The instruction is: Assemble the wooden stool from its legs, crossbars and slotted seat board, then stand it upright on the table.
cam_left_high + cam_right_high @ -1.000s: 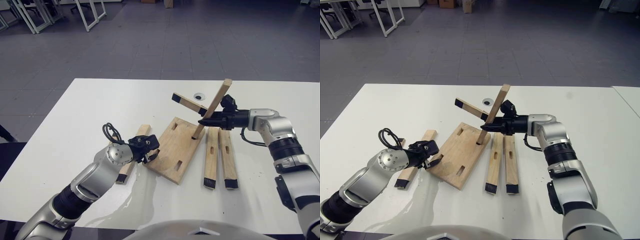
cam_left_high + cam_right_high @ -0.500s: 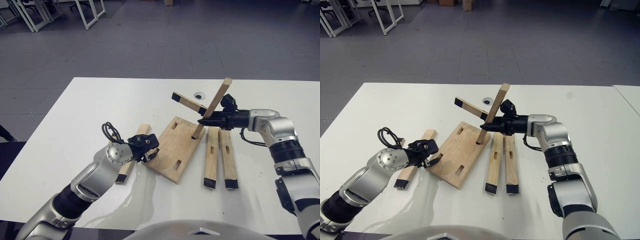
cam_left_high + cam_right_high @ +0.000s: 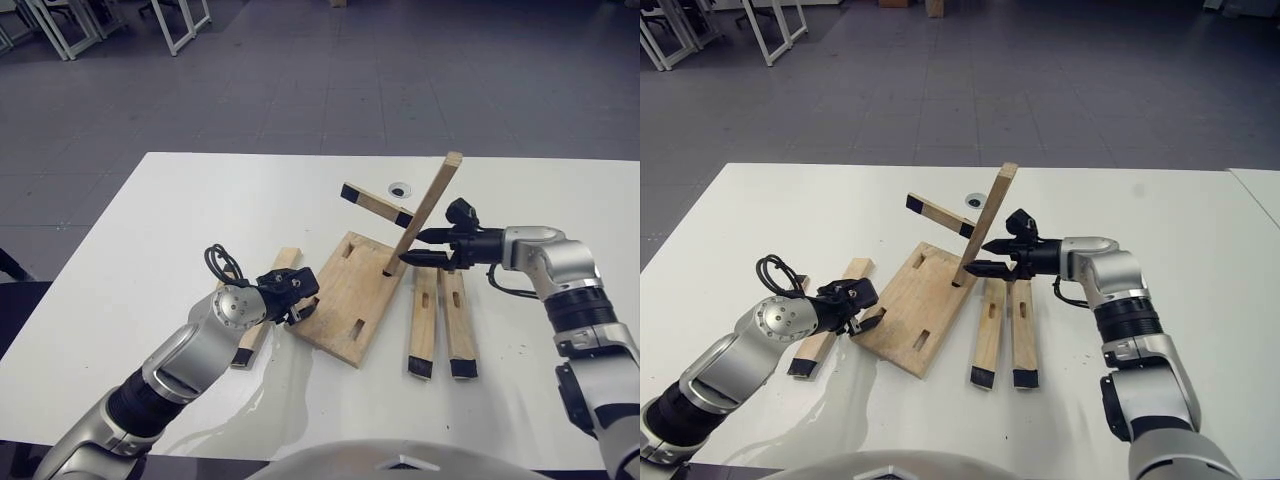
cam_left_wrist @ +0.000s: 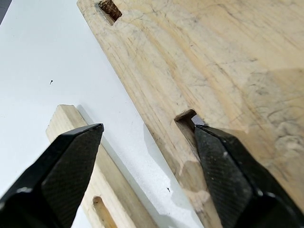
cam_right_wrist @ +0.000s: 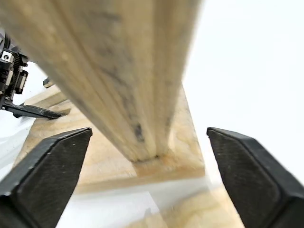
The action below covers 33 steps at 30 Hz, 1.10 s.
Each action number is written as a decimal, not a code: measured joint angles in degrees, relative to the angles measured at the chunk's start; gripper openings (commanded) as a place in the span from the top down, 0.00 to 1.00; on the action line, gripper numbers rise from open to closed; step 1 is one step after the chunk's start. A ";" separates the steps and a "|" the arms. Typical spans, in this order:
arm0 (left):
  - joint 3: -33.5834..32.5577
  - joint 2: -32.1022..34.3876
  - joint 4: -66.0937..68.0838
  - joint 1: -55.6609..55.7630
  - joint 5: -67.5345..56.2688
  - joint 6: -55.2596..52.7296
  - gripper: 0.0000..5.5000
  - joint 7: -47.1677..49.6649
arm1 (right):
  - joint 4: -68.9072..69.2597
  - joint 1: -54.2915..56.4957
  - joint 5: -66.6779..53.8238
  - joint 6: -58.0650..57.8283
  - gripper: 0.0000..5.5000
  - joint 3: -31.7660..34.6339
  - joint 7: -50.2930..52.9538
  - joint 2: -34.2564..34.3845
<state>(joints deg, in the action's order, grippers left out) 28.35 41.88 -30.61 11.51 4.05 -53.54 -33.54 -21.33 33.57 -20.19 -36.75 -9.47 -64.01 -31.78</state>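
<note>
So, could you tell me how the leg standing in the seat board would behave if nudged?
The leg leans in a slot of the seat board, the open right gripper not touching it, so a nudge would probably tip it. It looks like stiff wood, unlikely to bend.

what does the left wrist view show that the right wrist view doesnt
Left wrist only: a slotted loose piece lying flat beside the seat board, and the left gripper, fingers open, straddling the board's edge by a slot. Right wrist only: the leg planted in the board, between the right gripper and its open fingers, untouched. Both: the seat board and the white table.
</note>
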 measured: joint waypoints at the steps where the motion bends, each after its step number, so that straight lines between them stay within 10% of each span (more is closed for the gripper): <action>1: 0.00 -0.02 0.00 -0.01 0.01 0.00 0.36 0.00 | 1.10 -0.74 -0.02 -0.13 0.11 0.31 -0.38 -1.01; 8: -0.51 -0.14 -0.10 -0.54 0.02 -0.02 0.36 0.12 | 0.02 -0.53 1.00 -0.19 0.21 10.51 7.85 -7.99; 16: -0.84 -0.41 -0.32 -0.82 0.02 0.02 0.36 0.12 | 3.75 14.91 -7.71 2.10 0.35 25.65 32.41 7.31; 33: -0.84 -0.91 -1.09 -1.33 0.63 -0.55 0.36 0.42 | 13.19 23.58 -17.91 -6.94 0.35 24.91 36.50 15.00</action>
<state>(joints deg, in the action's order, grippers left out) 27.51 40.96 -31.69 10.18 4.68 -54.09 -33.11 -8.14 57.15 -38.10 -43.69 15.44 -27.51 -16.78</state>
